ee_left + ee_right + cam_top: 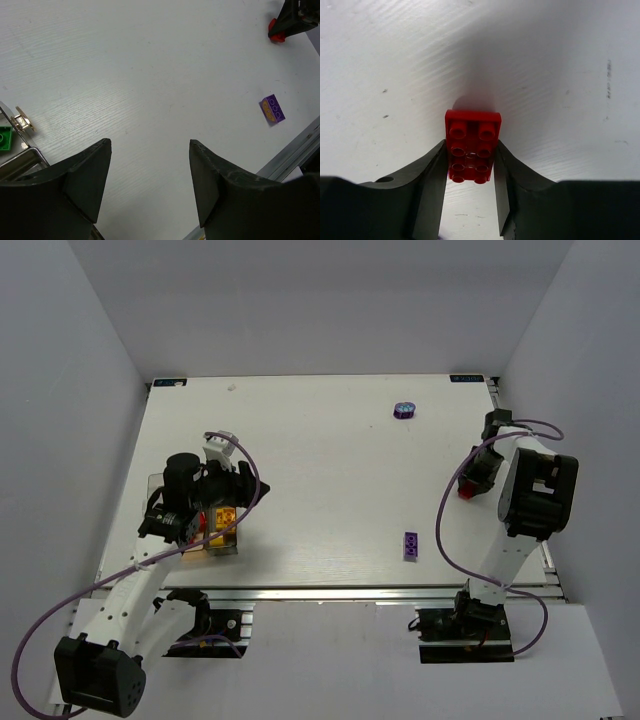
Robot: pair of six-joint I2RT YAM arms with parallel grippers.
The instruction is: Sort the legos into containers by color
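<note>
Top view, table centre as dial hub.

Nearest is a purple brick [410,545], abt 4 o'c, flat on the white table [320,440] close to the near edge, studs up, nothing touching it. In the L wrist view the same brick [272,109] lies at abt 3 o'c, well apart from the fingers.

The containers [222,538] are at abt 8 o'c, nr the near-L corner and mostly hidden under the L arm. Yellow-orange shows inside, but single pieces can't be told apart from above. The L wrist view catches only a bin corner [22,155] at the 9 o'c frame edge, w/ a green brick [5,138] inside it.

L claw [232,502] hangs over the containers' R side. Its jaws are spread wide w/ nothing btwn them, and only tabletop shows thru the gap [150,170].

R claw [470,483] is at abt 3 o'c, down at the table. It pinches a red brick [466,492]. In the R wrist view the claw [471,150] has one finger [432,180] pressed to each long side of the brick [472,131], which is a flat 2-by-4 piece, studs up, its far end poking past the tips. Can't tell if it's off the surface.

Farthest is a purple round piece [404,409], abt 1–2 o'c nr the far edge, alone.
</note>
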